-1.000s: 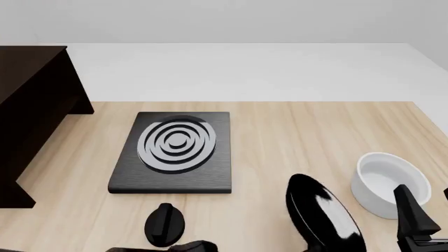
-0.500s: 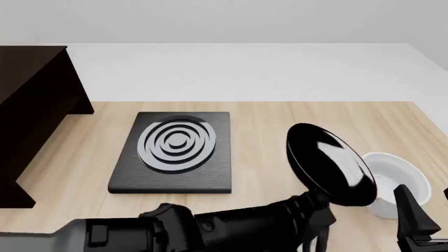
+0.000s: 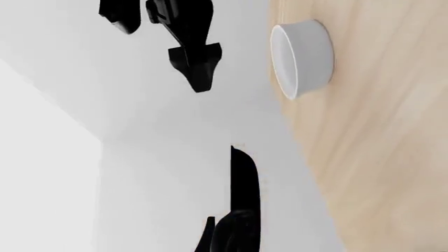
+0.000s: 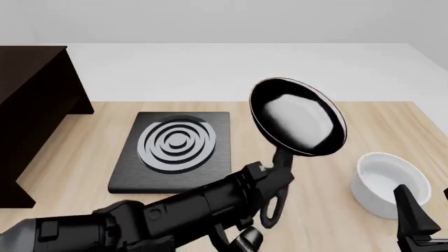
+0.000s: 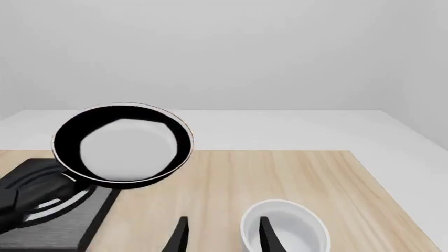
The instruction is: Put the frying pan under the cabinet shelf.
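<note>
The frying pan (image 4: 297,118) hangs in the air above the table, tilted so its light grey base faces the camera. My left gripper (image 4: 278,170) is shut on its short black handle, right of the stove plate. In the left wrist view the frying pan (image 3: 244,184) shows edge-on. It also appears in the right wrist view, frying pan (image 5: 123,144). The dark cabinet shelf (image 4: 31,105) stands at the far left of the table. My right gripper (image 5: 224,239) is open and holds nothing, low at the right front beside the bowl. One right finger (image 4: 414,212) shows in the front view.
A black stove plate (image 4: 175,152) with grey rings lies left of centre, between the pan and the cabinet. A white bowl (image 4: 388,181) sits at the right front, just ahead of the right gripper. The table's far edge meets a white surface behind.
The left arm has swung into view and lifted the pan from low near the front edge up and away from the camera. The pan's base now faces the camera. The right arm is still.
</note>
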You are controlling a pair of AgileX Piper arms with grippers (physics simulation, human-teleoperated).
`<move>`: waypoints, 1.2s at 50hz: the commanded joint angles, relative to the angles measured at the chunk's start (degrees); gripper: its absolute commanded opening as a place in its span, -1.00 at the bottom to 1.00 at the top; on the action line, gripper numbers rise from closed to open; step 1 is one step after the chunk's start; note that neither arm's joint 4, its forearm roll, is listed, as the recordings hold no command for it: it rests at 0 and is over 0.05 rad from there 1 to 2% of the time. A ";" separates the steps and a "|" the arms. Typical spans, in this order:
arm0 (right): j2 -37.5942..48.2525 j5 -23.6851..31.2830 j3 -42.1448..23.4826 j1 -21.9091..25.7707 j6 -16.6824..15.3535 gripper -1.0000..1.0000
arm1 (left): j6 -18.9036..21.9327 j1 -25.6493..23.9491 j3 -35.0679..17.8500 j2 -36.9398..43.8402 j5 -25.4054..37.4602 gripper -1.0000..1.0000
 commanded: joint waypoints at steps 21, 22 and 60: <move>0.00 0.00 0.00 -0.01 0.00 1.00 | -1.10 15.33 7.68 3.30 -26.85 -1.00; 0.00 0.01 0.00 0.00 0.00 1.00 | -0.95 15.88 7.89 3.84 -27.51 -1.00; 0.00 0.01 0.00 0.00 0.00 1.00 | -3.97 29.69 23.12 1.34 -44.53 -1.00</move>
